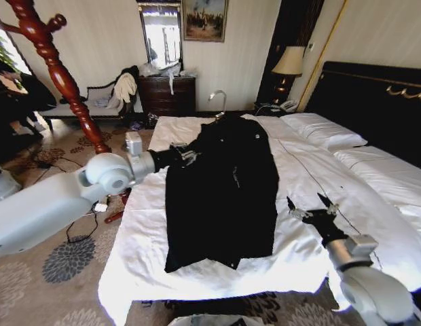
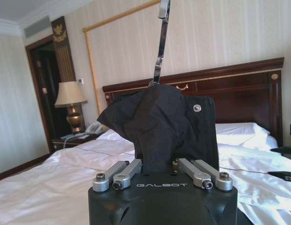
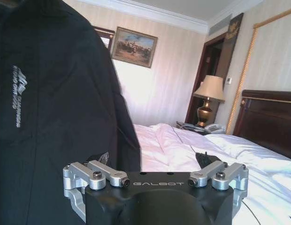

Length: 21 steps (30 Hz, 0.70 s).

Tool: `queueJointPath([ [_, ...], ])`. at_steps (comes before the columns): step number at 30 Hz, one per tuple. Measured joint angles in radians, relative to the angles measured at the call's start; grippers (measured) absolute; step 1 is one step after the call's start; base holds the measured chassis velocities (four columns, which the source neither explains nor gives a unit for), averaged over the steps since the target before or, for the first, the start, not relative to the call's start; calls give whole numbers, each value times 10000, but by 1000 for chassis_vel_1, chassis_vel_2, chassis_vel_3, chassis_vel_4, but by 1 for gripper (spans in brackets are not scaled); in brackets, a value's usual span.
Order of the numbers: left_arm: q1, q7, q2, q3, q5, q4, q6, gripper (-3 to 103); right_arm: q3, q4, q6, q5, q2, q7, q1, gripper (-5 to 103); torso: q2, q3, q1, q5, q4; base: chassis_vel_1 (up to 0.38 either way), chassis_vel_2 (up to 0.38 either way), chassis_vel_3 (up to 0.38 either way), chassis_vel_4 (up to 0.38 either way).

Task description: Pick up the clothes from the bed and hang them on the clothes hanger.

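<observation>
The clothes, a black jacket [image 1: 221,190], hang in the air over the bed [image 1: 333,176], draped on the clothes hanger. The hanger's silver hook [image 1: 218,97] sticks up above the collar; its black body is hidden under the fabric. My left gripper [image 1: 178,156] is shut on the jacket's shoulder. In the left wrist view the fingers [image 2: 131,171] pinch bunched black fabric [image 2: 159,126] with the hook [image 2: 159,47] rising just behind. My right gripper [image 1: 307,202] is open and empty, low over the sheet beside the jacket [image 3: 51,117].
A red-brown wooden coat stand [image 1: 58,75] rises left of the bed. Behind it are a bench with pale garments [image 1: 122,88] and a dark dresser [image 1: 168,95]. A lamp [image 1: 288,62] and a black headboard [image 1: 373,95] stand on the right. Cables lie on the carpet [image 1: 68,258].
</observation>
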Motion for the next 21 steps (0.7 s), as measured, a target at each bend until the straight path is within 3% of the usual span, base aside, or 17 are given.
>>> queueJointPath([
  [7,1305,15,1180,-1446,36,-550,86,18,11,6,123,-230,209,-102,-67,100,-1,1,1,-4,9,0,0,0,0],
  [10,1595,-464,1662,-1953,83,-782,202,18,9,6,124,-231,191,-102,-58,100,0,0,0,1,7,0,0,0,0],
  [21,2270,-1574,1495,-3282,-381,-639,163,18,-5,6,113,-230,149,-99,-39,100,-1,1,1,-2,4,0,0,0,0],
])
